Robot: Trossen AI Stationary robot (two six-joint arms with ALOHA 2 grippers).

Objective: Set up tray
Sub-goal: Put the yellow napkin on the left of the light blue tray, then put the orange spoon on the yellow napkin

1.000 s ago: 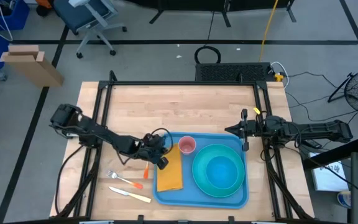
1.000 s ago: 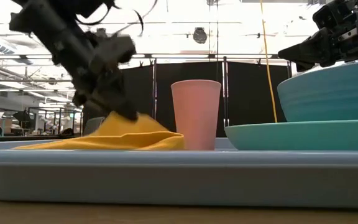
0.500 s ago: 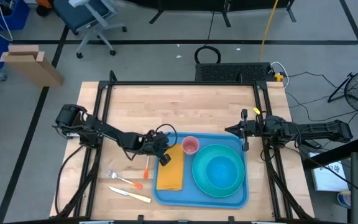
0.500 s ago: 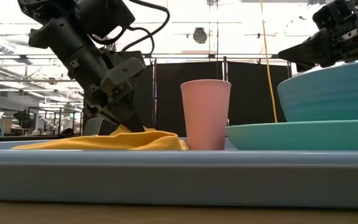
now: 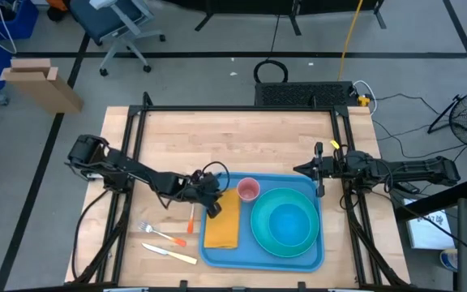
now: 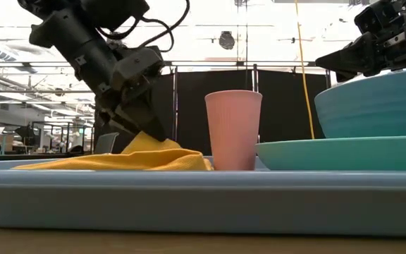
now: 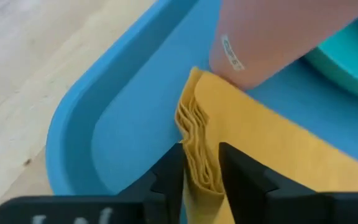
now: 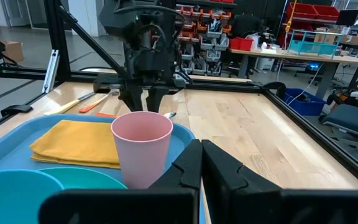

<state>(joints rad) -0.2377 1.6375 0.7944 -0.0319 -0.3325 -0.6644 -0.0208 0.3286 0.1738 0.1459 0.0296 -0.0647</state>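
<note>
On the near half of the wooden table (image 5: pixel 233 138), toward its right side, sits the tray (image 5: pixel 259 258): a large, flat blue plastic rectangle with rounded corners and a low raised rim. It carries a folded yellow napkin (image 5: pixel 222 227) along its left side, an upright pink cup (image 5: pixel 248 190) near the far rim, and a teal bowl (image 5: pixel 284 225) seated on a teal plate (image 5: pixel 310 203). The left gripper (image 7: pixel 199 163) is at the napkin's far left corner, fingers opening around the stacked folds, just beside the cup. The right gripper (image 5: pixel 318 169) hovers above the tray's far right corner with its fingers pressed together, gripping nothing. A fork (image 5: pixel 157 234), a knife (image 5: pixel 169 253) and an orange utensil (image 5: pixel 190 219) lie on the table left of the tray.
</note>
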